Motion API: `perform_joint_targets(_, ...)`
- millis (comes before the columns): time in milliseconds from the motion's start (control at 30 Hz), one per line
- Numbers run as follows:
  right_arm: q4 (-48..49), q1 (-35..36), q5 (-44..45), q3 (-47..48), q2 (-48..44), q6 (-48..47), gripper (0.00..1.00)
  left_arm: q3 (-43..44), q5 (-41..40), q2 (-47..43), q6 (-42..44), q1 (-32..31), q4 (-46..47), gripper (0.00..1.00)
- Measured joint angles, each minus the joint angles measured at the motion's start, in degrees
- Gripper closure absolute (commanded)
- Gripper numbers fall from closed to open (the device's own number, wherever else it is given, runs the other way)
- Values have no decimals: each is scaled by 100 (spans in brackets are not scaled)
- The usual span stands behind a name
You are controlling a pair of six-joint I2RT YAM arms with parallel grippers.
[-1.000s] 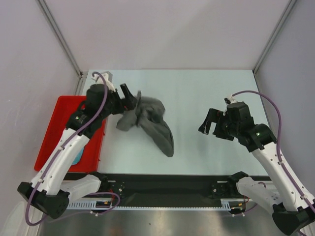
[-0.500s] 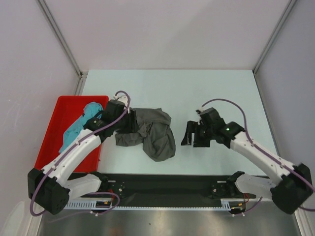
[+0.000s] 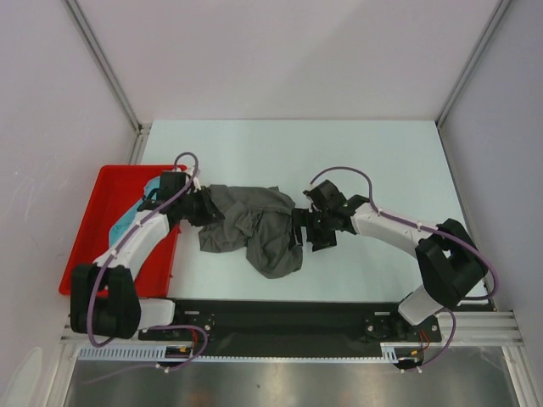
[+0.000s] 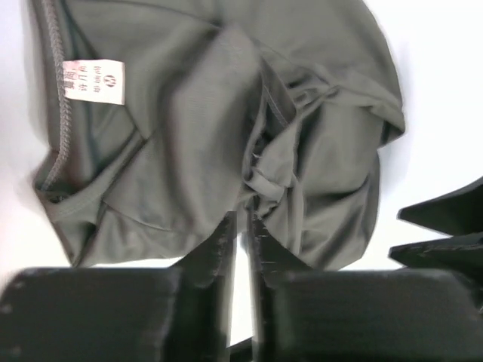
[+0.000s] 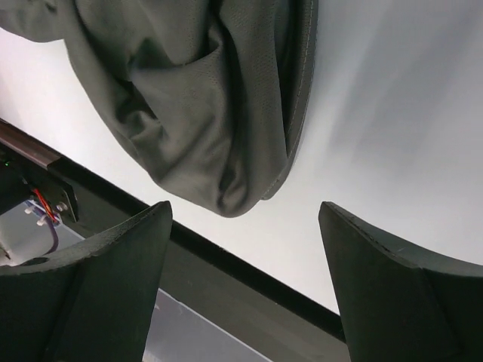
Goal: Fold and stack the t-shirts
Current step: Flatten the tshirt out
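Table (image 3: 382,161): pale; it carried the tray and one shirt
Red tray (image 3: 93,212): at the table's left side
Dark grey t-shirt (image 3: 254,225): crumpled on the table beside the tray; between both grippers
Teal t-shirt (image 3: 121,227): in the tray; mostly hidden by the left arm
Left gripper (image 4: 243,226): nearly closed; above the grey shirt, holding nothing
Right gripper (image 5: 243,207): jaws wide apart at the shirt's right edge; gripping nothing

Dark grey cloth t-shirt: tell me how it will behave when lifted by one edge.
Likely floppy: the dark grey cloth t-shirt lies crumpled in soft folds, so it should drape from any pinch. Probably light, since the fabric looks thin where it creases. Pushed, it would likely bunch up rather than slide whole.
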Motion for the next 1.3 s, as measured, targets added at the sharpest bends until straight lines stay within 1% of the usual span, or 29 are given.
perform_joint_targets(33,24,0,-35,0,70,-31,14,-28,192,138,13,170,76,64)
perform_joint_targets(67,52,0,-72,0,140,-55,14,-28,271,275,48,236,103,59)
perform_joint_targets(133,103,13,-118,0,273,-109,13,-26,337,476,144,162,114,55)
perform_joint_targets(200,144,17,-127,13,415,-184,13,26,254,629,243,-122,39,51)
perform_joint_targets(233,151,17,-129,37,496,-219,12,94,203,708,286,-297,-13,37)
perform_joint_targets(267,155,17,-133,66,564,-249,12,179,162,800,352,-474,-39,32)
perform_joint_targets(300,170,17,-142,107,658,-286,12,267,107,896,367,-640,-48,32)
perform_joint_targets(400,267,20,-151,205,918,-372,12,461,17,1198,385,-922,15,36)
perform_joint_targets(467,293,22,-166,227,981,-409,14,605,-72,1432,426,-951,-68,36)
perform_joint_targets(500,313,22,-177,245,1016,-439,15,723,-151,1604,455,-946,-114,38)
perform_joint_targets(533,319,22,-203,275,1054,-463,16,844,-236,1792,461,-942,-136,44)
perform_joint_targets(600,365,22,-262,334,1121,-496,19,1034,-330,2116,490,-935,-179,46)
perform_joint_targets(633,391,22,-275,350,1143,-505,24,1082,-358,2227,503,-938,-188,51)
perform_joint_targets(700,426,22,-321,363,1185,-529,32,1121,-404,2367,511,-938,-227,55)
perform_joint_targets(733,435,22,-339,363,1207,-538,38,1123,-422,2389,518,-938,-260,61)
perform_joint_targets(767,435,22,-369,363,1224,-546,42,1126,-428,2393,509,-938,-313,64)
perform_joint_targets(800,435,22,-382,363,1237,-533,46,1137,-426,2391,522,-938,-352,75)
perform_joint_targets(833,433,22,-398,363,1241,-540,55,1154,-424,2389,535,-938,-374,82)
perform_joint_targets(867,435,22,-398,363,1241,-533,60,1172,-422,2385,535,-938,-380,88)
perform_joint_targets(900,435,22,-400,363,1241,-533,64,1189,-422,2365,538,-938,-391,96)
perform_joint_targets(933,433,22,-393,363,1241,-529,77,1204,-428,2332,535,-938,-411,100)
perform_joint_targets(1000,393,22,-350,363,1220,-551,91,1257,-439,2218,514,-938,-498,100)
perform_joint_targets(1033,350,20,-299,363,1178,-551,100,1303,-466,2122,505,-938,-557,100)
perform_joint_targets(1133,122,-39,-170,361,881,-562,100,1598,-588,1746,501,-938,-815,100)
perform_joint_targets(1300,-505,-402,122,498,-70,-643,100,2417,-876,1040,505,-938,-1207,100)
